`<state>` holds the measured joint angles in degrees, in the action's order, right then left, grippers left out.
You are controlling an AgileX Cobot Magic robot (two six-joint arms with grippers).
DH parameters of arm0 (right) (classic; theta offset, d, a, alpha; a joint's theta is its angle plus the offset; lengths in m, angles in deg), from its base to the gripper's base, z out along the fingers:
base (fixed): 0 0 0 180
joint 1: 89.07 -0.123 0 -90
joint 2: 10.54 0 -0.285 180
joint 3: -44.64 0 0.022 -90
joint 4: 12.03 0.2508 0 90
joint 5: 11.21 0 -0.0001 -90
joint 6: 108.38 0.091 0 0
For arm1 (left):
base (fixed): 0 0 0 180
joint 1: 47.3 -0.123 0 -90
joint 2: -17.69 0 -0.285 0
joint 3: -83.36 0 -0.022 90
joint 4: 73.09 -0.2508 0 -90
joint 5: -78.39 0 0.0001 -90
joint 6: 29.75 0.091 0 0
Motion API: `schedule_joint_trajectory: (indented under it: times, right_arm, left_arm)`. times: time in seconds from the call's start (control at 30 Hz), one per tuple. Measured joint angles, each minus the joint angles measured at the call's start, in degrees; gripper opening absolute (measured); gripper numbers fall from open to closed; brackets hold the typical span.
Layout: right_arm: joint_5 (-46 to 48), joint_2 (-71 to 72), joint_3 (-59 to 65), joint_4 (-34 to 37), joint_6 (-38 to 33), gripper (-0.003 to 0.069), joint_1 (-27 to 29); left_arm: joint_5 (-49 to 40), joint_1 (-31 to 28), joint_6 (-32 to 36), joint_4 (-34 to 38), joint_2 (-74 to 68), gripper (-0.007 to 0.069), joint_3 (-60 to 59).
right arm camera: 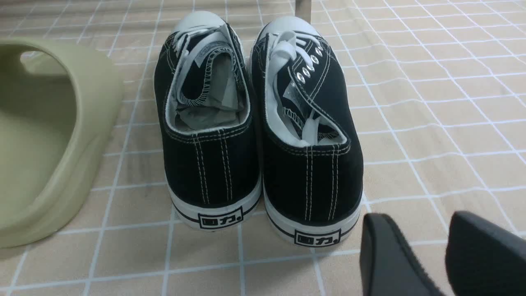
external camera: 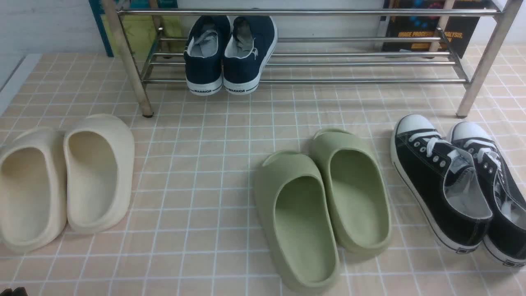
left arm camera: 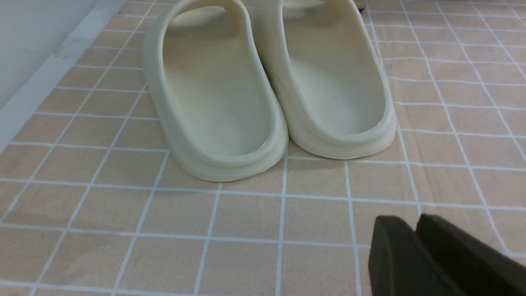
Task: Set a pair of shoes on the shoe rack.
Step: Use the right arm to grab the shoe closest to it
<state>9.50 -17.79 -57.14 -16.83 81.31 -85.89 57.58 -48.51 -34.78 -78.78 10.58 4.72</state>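
The pair of black canvas sneakers with white toe caps stands on the tiled floor at the right, toes toward the shoe rack. In the right wrist view the two sneakers stand side by side, heels toward the camera. My right gripper is open and empty, low behind and just to the outer side of the right sneaker's heel. My left gripper is slightly open and empty, low over the floor behind the cream slippers. Its tip barely shows in the front view's bottom left corner.
A pair of navy sneakers sits on the rack's lower bars at the left. Green slippers lie in the middle, right beside the black sneakers. Cream slippers lie at the left. A rack leg stands just beyond the sneakers' toes.
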Motion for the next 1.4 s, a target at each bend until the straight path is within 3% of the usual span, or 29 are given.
schedule_joint_trajectory:
  times: [1.4]
  right_arm:
    - [0.00,0.00,0.00,-0.75,0.00,0.0237,0.00]
  left_arm:
    - [0.00,0.00,0.00,-0.06,0.00,0.0151,0.00]
